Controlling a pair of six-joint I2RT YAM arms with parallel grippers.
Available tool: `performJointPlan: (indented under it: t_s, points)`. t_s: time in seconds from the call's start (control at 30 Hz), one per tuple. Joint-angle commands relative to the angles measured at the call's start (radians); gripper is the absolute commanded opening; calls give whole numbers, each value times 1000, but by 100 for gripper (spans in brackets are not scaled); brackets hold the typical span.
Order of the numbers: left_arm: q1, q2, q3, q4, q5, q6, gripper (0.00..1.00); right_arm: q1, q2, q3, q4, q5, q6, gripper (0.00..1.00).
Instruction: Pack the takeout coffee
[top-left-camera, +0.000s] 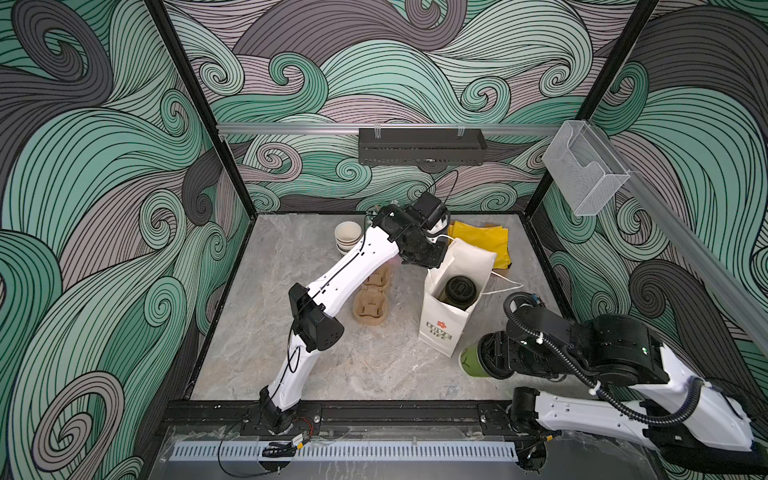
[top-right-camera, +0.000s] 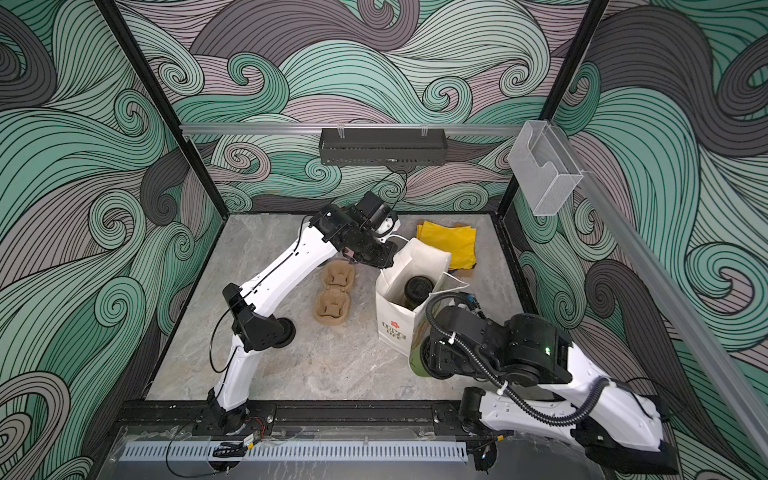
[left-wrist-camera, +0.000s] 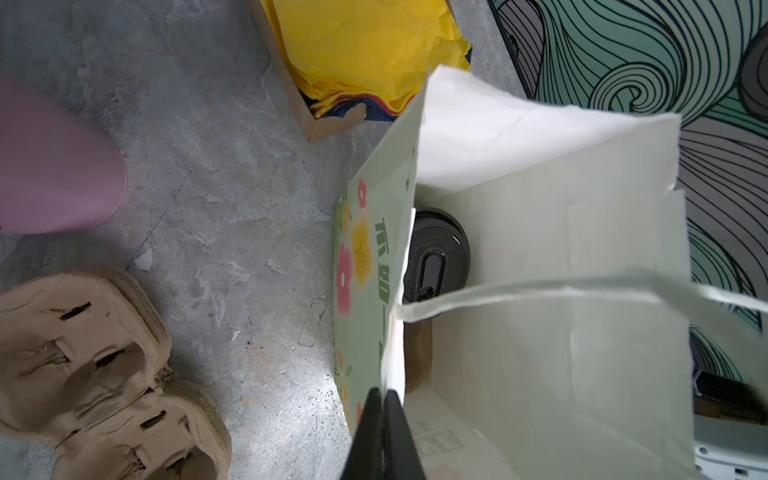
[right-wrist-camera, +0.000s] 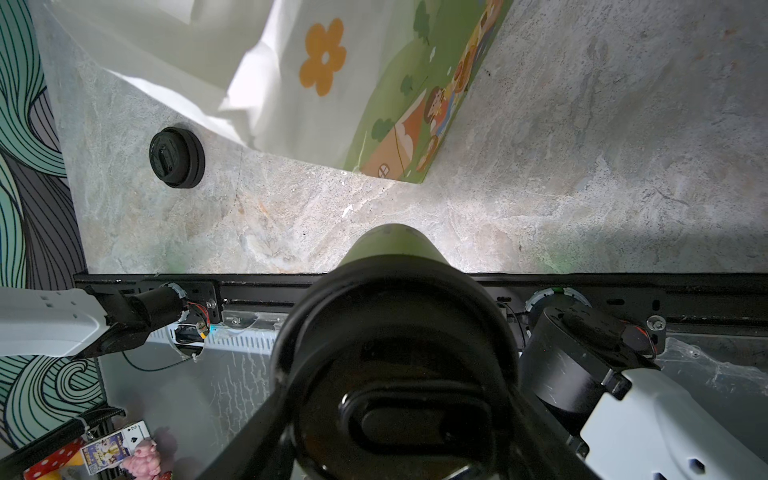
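A white paper bag (top-left-camera: 440, 328) (top-right-camera: 392, 328) stands open right of the table's middle. Inside it stands one takeout coffee (top-left-camera: 459, 289) (top-right-camera: 417, 286) (left-wrist-camera: 436, 257), black lid up. My left gripper (top-left-camera: 432, 259) (left-wrist-camera: 384, 395) is shut on the bag's rim at its far left corner. A second takeout coffee (top-left-camera: 471, 360) (top-right-camera: 415, 361) (right-wrist-camera: 390, 245), olive-green with a black lid, lies sideways in my right gripper (top-left-camera: 494, 359) (right-wrist-camera: 395, 395). The fingers are shut on its lid end, and it hangs just off the table near the bag's front right corner.
Brown pulp carriers (top-left-camera: 372, 299) (left-wrist-camera: 83, 374) lie left of the bag. Yellow napkins (top-left-camera: 486, 241) sit in a box behind it. Stacked white cups (top-left-camera: 347, 237) stand at the back, a pink cup (left-wrist-camera: 50, 166) nearby. A loose black lid (right-wrist-camera: 176, 158) lies left of the carriers.
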Motion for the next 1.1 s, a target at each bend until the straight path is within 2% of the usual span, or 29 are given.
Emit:
performJointPlan:
  t_s: [0.0,0.33,0.63,0.77,0.97,1.07]
  points:
    - [-11,-72,-51,40,-94,-95,0,-6,-6,16,-193,27,9,63]
    - [-28,-290,-397,253,-224,-300,0,-7,-10,25,-195,33,2,63]
    - [-58,-308,-426,234,-257,-375,1,-8,-11,35,-194,37,-5,63]
    - [-58,-315,-432,211,-268,-386,23,-8,-1,54,-195,43,-14,63]
    - [-58,-365,-485,247,-308,-385,39,-11,28,87,-194,45,-40,63]
    - [-58,-411,-532,298,-337,-373,54,-15,41,112,-194,45,-49,63]
